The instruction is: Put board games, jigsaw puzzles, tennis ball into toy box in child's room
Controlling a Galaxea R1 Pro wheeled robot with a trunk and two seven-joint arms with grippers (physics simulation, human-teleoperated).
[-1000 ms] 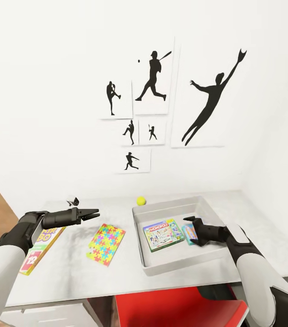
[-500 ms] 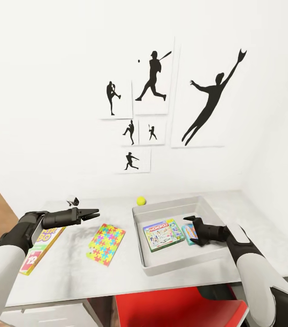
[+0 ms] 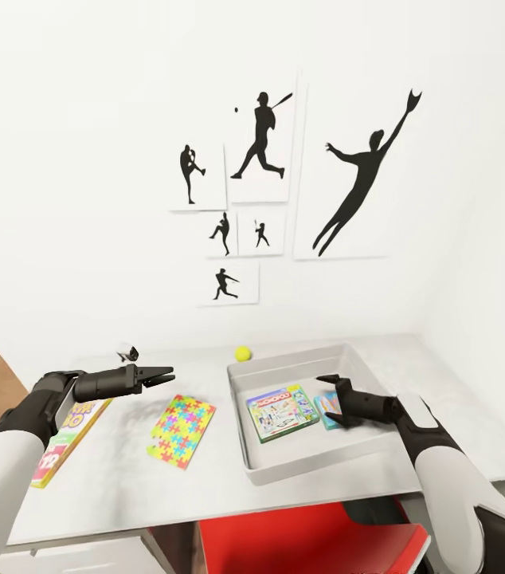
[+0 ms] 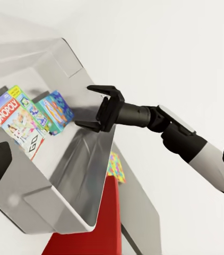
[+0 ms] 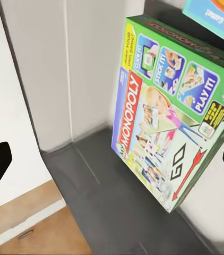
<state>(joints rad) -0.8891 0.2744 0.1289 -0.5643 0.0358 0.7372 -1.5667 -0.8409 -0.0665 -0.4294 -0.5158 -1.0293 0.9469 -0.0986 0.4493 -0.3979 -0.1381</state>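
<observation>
Grey translucent plastic marks the toy box (image 3: 240, 422), which sits on the desk (image 3: 117, 478) with two board games already lying flat inside: the green Monopoly box (image 3: 282, 412) and, just beside it, the small blue one (image 3: 328, 408). The right gripper (image 3: 334, 397) hangs over the blue game with its fingers spread and nothing between them, so that drop looks done. The left gripper (image 3: 165, 374) hovers above the desk between the third board game (image 3: 63, 438), which lies near the desk's left edge under the left forearm, and a jigsaw puzzle (image 3: 181, 430); its fingers are held apart and carry nothing. The tennis ball (image 3: 242, 353) rests on the desk just behind the box's far rim. I can make out one puzzle on the desk; a second shows faintly beyond the box in the left wrist view.

By my judgement the task is about a third done. The next move calls for the left arm to lower onto the puzzle or the nearby game, while the right arm lifts clear of the box.
</observation>
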